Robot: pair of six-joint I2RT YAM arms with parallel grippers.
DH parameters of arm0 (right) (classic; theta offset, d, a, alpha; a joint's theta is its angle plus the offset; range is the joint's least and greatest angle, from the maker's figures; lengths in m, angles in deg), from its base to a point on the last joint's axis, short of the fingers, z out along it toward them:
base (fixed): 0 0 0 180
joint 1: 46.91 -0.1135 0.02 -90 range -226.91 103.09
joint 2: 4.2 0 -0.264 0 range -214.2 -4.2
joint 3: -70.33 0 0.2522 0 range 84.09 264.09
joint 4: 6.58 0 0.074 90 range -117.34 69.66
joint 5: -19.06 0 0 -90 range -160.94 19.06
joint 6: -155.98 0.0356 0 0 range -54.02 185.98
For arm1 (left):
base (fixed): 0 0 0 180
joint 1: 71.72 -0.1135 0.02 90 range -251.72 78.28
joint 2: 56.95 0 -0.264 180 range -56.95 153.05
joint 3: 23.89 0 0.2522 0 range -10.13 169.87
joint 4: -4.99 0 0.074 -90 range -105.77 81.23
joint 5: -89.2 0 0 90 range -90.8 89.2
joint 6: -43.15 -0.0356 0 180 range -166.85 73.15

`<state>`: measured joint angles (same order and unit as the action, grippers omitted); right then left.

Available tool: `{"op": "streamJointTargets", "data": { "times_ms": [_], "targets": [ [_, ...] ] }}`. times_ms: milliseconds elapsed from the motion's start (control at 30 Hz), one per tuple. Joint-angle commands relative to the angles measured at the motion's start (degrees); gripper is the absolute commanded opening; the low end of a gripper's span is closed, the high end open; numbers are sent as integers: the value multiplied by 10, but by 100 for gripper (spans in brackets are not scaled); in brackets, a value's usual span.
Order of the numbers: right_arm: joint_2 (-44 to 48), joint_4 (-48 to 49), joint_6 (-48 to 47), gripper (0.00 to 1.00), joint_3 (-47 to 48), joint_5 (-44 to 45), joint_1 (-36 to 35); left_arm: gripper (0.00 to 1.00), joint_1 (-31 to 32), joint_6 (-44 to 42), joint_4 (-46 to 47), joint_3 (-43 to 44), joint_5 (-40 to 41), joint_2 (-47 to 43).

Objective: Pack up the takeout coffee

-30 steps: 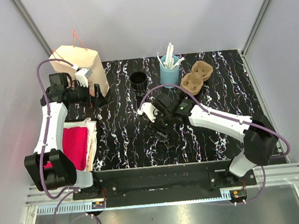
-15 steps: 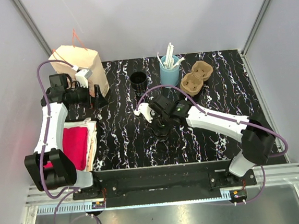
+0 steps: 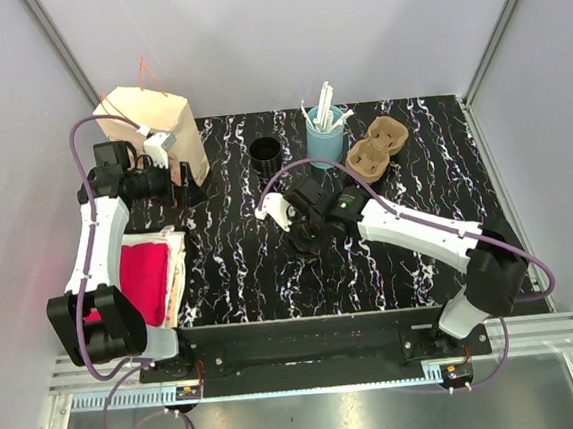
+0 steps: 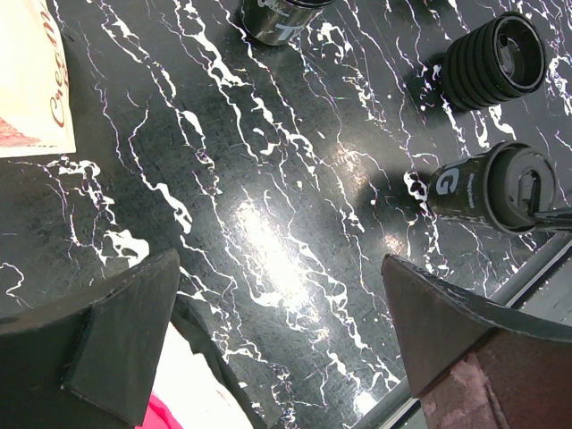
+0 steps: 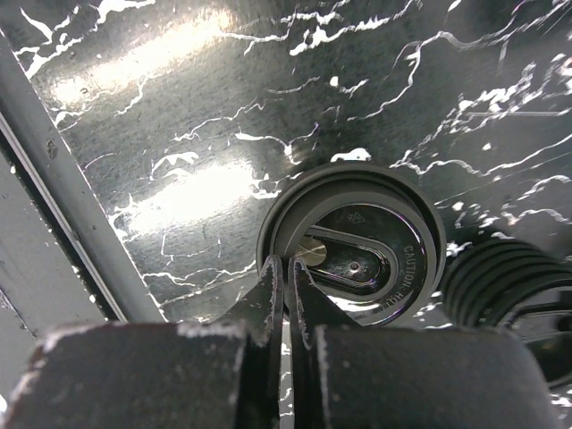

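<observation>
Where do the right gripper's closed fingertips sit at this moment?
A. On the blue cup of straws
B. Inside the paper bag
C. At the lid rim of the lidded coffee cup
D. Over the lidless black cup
C: the right wrist view shows the right gripper, its jaws together, with its tips at the edge of the round black lid of the takeout coffee.

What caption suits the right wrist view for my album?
Right gripper shut at the lid rim of the takeout coffee.
</observation>
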<state>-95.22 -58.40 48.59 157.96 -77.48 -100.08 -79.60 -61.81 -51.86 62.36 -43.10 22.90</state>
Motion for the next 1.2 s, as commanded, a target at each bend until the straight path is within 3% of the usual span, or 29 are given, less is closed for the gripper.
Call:
{"op": "streamJointTargets", "data": {
  "times_ms": [0, 233, 700, 933, 1167],
  "targets": [
    [45, -15, -45, 0, 43, 22, -5, 99, -5, 3, 22, -2, -24, -7],
    [86, -33, -70, 0, 65, 48, 27, 99, -5, 4, 22, -2, -25, -8],
    [226, -75, -107, 0, 46, 81, 198, 99, -6, 5, 22, -4, -31, -9],
    [252, -122, -148, 0, 6, 67, 394, 99, -6, 7, 21, -5, -39, -6],
    [183, -143, -200, 0, -16, -65, 574, 99, -6, 11, 24, -7, -40, -12]
  ]
}}
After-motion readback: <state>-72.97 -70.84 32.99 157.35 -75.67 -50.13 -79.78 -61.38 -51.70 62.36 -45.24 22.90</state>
